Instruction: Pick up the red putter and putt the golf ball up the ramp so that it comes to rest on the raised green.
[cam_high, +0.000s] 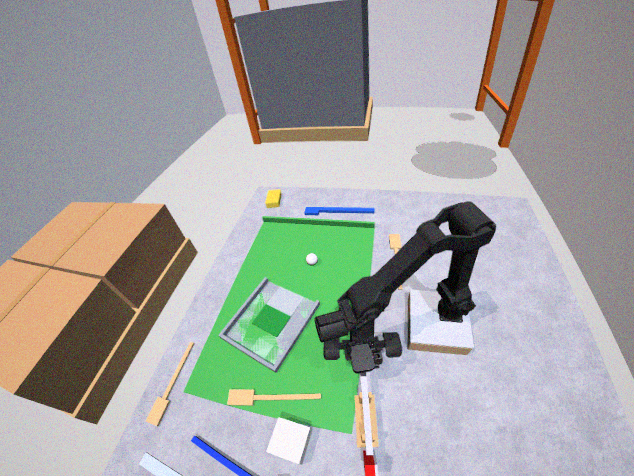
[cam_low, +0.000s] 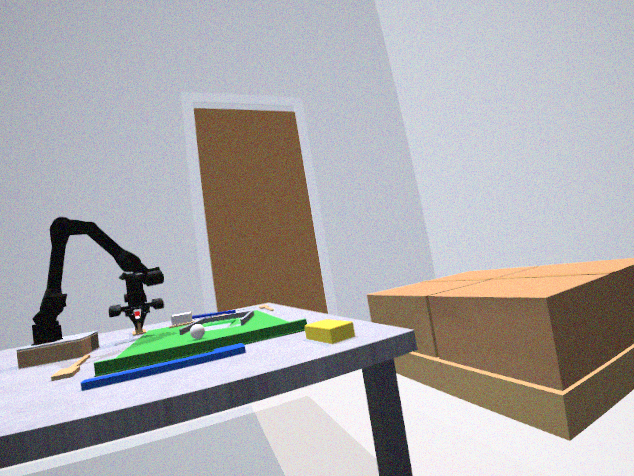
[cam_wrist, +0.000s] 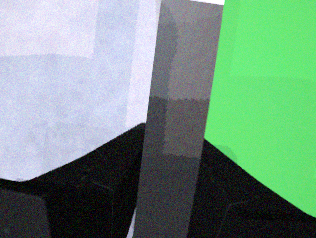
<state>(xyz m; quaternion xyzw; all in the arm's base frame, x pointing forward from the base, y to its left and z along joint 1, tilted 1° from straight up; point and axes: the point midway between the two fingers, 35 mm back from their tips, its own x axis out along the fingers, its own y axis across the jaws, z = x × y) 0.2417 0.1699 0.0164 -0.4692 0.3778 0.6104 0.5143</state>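
Observation:
The red putter has a white shaft (cam_high: 366, 417), a red end (cam_high: 369, 462) (cam_low: 137, 314) toward the top camera and a dark grip (cam_wrist: 182, 75). It lies along a wooden cradle (cam_high: 374, 430) beside the green mat. My gripper (cam_wrist: 165, 136) (cam_low: 138, 329) points down and is shut on the dark grip, with a finger against each side. Its fingertips are hidden in the top view. The white golf ball (cam_high: 311, 258) (cam_low: 197, 331) rests on the mat (cam_high: 327, 238) (cam_low: 148, 349). A grey-walled frame (cam_high: 248, 353) (cam_low: 246, 318) surrounds a pale ramp and a darker green square (cam_high: 271, 320).
A wooden paddle (cam_high: 286, 397) lies across the mat's near end. A white block (cam_high: 288, 439) sits beyond that edge. Another paddle (cam_high: 176, 369) lies left. Blue bars (cam_high: 348, 210) (cam_high: 220, 454), a yellow block (cam_high: 273, 198) (cam_low: 329, 331) and a pale bar (cam_high: 158, 463) lie around the mat.

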